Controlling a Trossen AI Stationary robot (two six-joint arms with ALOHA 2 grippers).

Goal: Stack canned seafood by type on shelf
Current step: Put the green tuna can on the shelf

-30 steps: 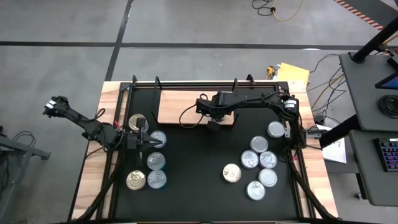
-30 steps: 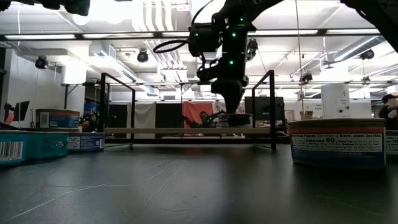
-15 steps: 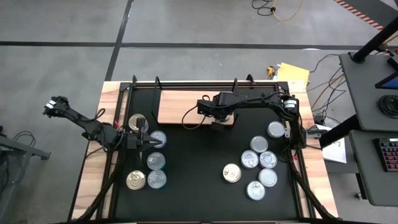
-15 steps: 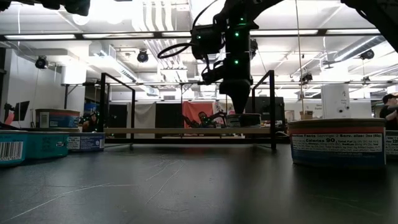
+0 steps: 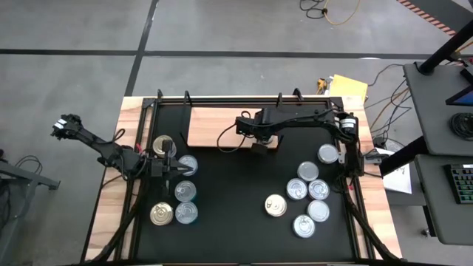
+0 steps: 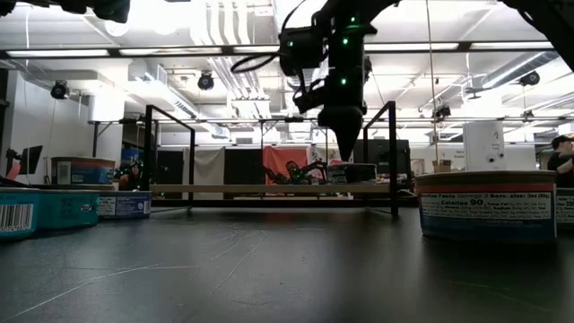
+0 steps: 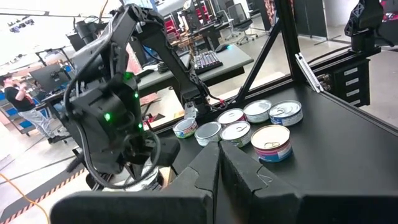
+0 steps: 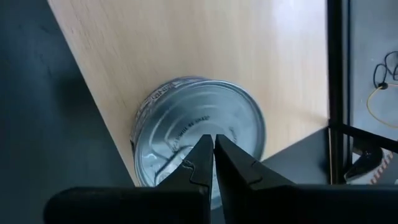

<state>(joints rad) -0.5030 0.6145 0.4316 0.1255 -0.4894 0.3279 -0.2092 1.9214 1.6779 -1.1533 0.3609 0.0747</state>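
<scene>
Right wrist view: shut tool [image 8: 214, 140] above tin [image 8: 205, 127].

shelf [image 5: 222, 127]: lies at the table's [image 5: 229, 207] far edge, about midway between the two sides.
can on shelf [image 8: 199, 140]: sits at the shelf's right front corner, directly under the right gripper [image 5: 259, 143].
left cluster [image 5: 177, 191]: five cans on the table's left side, in front of the shelf, beside the left gripper [image 5: 176, 168].
right cluster [image 5: 307, 198]: seven cans on the table's right side, well apart from the left cluster.
</scene>
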